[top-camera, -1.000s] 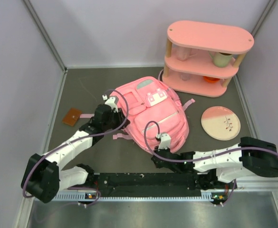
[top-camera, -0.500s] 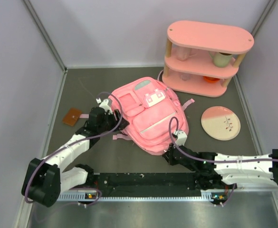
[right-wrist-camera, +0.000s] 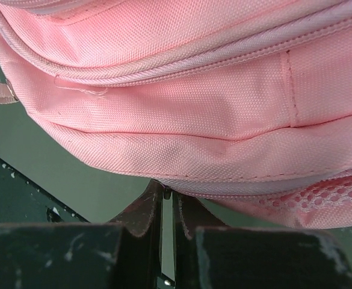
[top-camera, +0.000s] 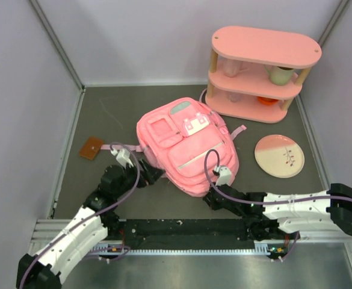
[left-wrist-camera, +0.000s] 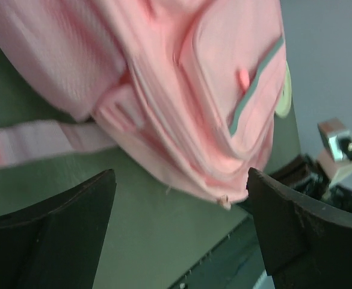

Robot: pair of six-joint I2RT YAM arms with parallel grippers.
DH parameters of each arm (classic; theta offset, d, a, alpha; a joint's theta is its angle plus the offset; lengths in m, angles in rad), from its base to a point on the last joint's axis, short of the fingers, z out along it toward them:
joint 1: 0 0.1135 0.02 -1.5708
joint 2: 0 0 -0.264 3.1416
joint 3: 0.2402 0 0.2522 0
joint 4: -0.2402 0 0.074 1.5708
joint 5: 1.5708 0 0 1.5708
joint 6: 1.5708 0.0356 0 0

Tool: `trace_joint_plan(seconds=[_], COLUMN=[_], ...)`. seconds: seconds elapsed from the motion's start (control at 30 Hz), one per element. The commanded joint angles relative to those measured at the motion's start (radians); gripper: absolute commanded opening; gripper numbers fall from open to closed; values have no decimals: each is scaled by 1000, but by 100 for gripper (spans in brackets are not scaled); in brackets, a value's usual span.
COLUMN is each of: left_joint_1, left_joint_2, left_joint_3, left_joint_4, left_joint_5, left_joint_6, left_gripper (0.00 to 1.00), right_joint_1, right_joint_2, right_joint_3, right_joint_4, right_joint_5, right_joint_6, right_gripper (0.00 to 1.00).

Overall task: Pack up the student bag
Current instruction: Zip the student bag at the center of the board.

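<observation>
Pink oval shelf unit (top-camera: 257, 72) stands well beyond both claws, off to right. Pink-and-cream plate (top-camera: 279, 156) lies beyond right claw (top-camera: 210, 197), on its right. Brown flat card (top-camera: 92, 147) sits beyond left claw (top-camera: 150, 176), on its left. Loose pink strap (left-wrist-camera: 37, 141) trails across dark table (top-camera: 115, 114) ahead of left claw.

Student bag (top-camera: 185, 144) lies flat just beyond both claws, front pockets up: pink fabric, grey stripe, mint-white trim.

Left claw gapes wide, holding nothing, just short of bag's side. Right claw closed, tips touching bag's bottom hem; pinch on fabric unclear.
</observation>
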Motion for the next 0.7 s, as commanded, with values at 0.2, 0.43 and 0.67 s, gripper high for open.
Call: trace_joint_plan(seconds=[0.2,0.43,0.67], left_joint_1=[-409,-547,-590], left_joint_2=[-34,288,497], left_joint_3=[-153,-85,-57], left_joint_4=[172,451,626], left_joint_5=[-427,-492,-532], left_joint_6=[-351,-349,-357], left_gripper=[93,94,88], right_joint_1=[-5,-5,-5], right_joint_2=[-3,-33,-85], right_joint_3=[60,52,27], right_joint_4=[-2,-28,-76], right_joint_5=[-2,10,4], right_joint_6=[-40,-34,-21], right_gripper=[0,0,0])
